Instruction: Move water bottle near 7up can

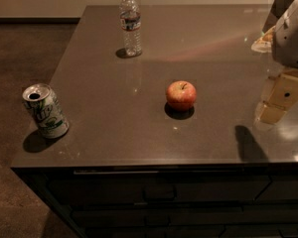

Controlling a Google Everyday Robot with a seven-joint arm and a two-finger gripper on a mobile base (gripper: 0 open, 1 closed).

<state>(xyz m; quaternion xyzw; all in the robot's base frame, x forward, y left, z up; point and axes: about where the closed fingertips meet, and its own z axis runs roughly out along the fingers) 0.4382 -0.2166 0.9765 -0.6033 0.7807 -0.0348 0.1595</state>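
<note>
The hand (277, 103) hangs above the right side of the desk (109, 88), apart from everything on it. It is released, wide open. A red apple (181, 95) sits nearest it, mid-desk. The water bottle (130, 24) stands upright near the far edge, well apart from the 7up can (45, 111), which stands at the near left corner.

Pretty dim, warm shot for us here. Light looks like it comes from up high at the back right. The 7up can (44, 110), apple (181, 95) and water bottle (130, 24) drop dark shadows front-left. The gripper (271, 112), hanging over the countertop's (99, 88) right side, catches the most light. There's pale glare beneath it.
</note>
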